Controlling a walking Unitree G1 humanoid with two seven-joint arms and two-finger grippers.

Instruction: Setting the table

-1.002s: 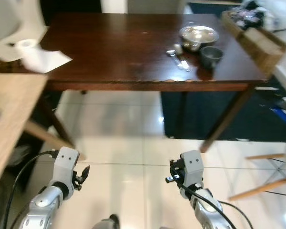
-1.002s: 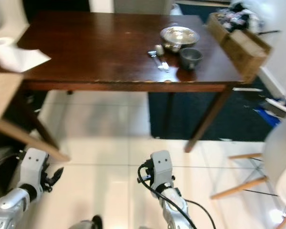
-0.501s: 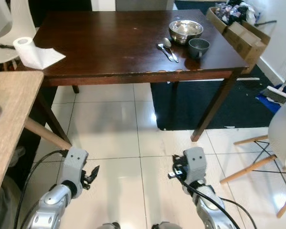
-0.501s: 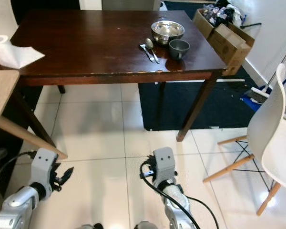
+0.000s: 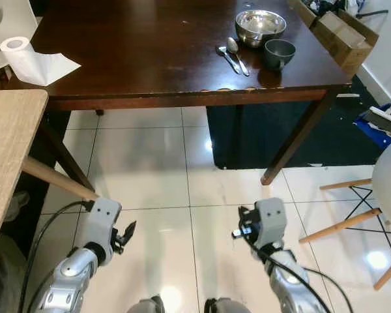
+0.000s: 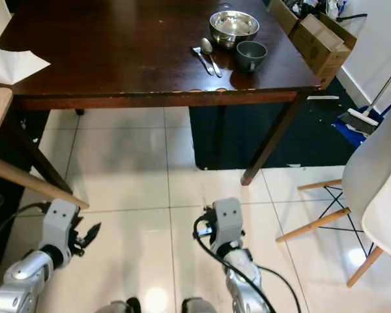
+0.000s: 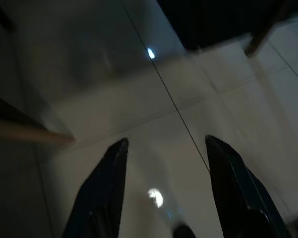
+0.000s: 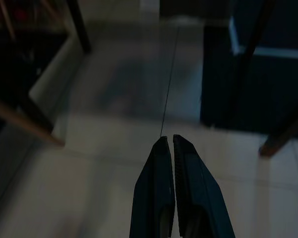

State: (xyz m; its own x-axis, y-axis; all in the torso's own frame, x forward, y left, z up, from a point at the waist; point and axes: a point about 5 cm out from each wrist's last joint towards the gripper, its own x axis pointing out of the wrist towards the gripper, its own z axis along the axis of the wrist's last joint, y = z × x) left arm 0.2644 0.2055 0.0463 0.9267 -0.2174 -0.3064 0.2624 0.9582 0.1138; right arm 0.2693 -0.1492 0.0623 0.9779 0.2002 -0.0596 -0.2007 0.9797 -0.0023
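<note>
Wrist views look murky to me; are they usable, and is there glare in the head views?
Left wrist view: dim and soft, with the left gripper open over pale tiles. Right wrist view: darker still, the right gripper shut, edges smeared. Left eye view: sharp, with bright lamp glare on the floor tiles and a sheen on the dark table.

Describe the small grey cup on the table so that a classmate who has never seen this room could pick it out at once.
Find the dark wooden table, then its near right corner. There, a shiny metal bowl and a spoon and a fork sit together; the grey cup is the matte, smaller vessel nearest the table's right edge.
</note>
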